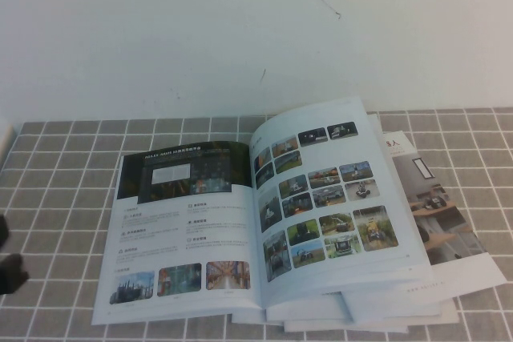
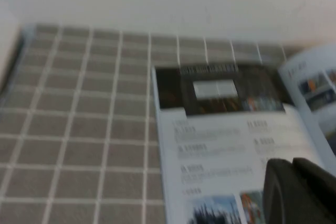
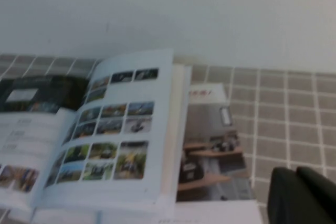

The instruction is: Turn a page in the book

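Note:
The book (image 1: 192,222) lies open on the grey tiled table, and it also shows in the left wrist view (image 2: 226,145) and the right wrist view (image 3: 47,129). Its left side has a dark banner and text lines. The page (image 1: 325,198) with a grid of small vehicle photos is the right-hand leaf, bowed up a little; it also shows in the right wrist view (image 3: 121,129). My left gripper (image 1: 10,266) is at the table's far left edge, shut and empty, seen over the book's left side in its wrist view (image 2: 291,165). My right gripper (image 3: 295,172) is shut and empty, over bare tiles to the right of the booklets, out of the high view.
Booklets with interior-room photos (image 1: 441,210) lie stacked under the book and stick out to the right and front; they also show in the right wrist view (image 3: 210,150). A white wall (image 1: 240,30) rises directly behind the table. Bare tiles (image 1: 56,190) lie left of the book.

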Available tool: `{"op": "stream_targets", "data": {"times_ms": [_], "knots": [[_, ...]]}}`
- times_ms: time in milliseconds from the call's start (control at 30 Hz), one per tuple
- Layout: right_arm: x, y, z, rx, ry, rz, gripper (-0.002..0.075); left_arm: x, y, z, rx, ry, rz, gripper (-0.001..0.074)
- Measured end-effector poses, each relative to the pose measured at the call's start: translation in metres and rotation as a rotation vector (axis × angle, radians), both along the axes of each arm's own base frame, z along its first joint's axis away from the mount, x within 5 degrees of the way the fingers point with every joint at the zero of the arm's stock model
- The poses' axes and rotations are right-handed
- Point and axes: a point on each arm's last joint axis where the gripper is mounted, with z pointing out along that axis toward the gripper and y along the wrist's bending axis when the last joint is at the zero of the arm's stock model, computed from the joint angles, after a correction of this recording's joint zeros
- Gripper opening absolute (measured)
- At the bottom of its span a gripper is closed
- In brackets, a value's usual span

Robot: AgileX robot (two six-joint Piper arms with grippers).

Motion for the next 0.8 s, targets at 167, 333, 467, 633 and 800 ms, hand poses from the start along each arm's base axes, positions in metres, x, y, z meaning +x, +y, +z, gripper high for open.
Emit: {"op": "stream_targets", "data": {"times_ms": [167, 333, 467, 633, 800], "knots": [[0.038, 0.013, -0.007, 0.02, 0.124, 0.172, -0.0003, 0.038, -0.017, -0.012, -0.043, 0.242, -0.183, -0.0003], [0.079, 0.03, -0.022, 0.112, 0.252, 0.373, -0.0003, 0.085, -0.031, -0.024, -0.169, 0.326, -0.301, -0.0003], [0.117, 0.033, -0.045, 0.154, 0.326, 0.407, -0.0003, 0.12, -0.036, -0.038, -0.222, 0.341, -0.337, -0.0003], [0.164, 0.042, -0.068, 0.119, 0.37, 0.415, -0.0003, 0.157, -0.038, -0.06, -0.267, 0.368, -0.331, -0.0003], [0.206, 0.068, -0.085, 0.09, 0.425, 0.465, 0.0013, 0.184, -0.041, -0.093, -0.322, 0.445, -0.309, -0.0003]]}}
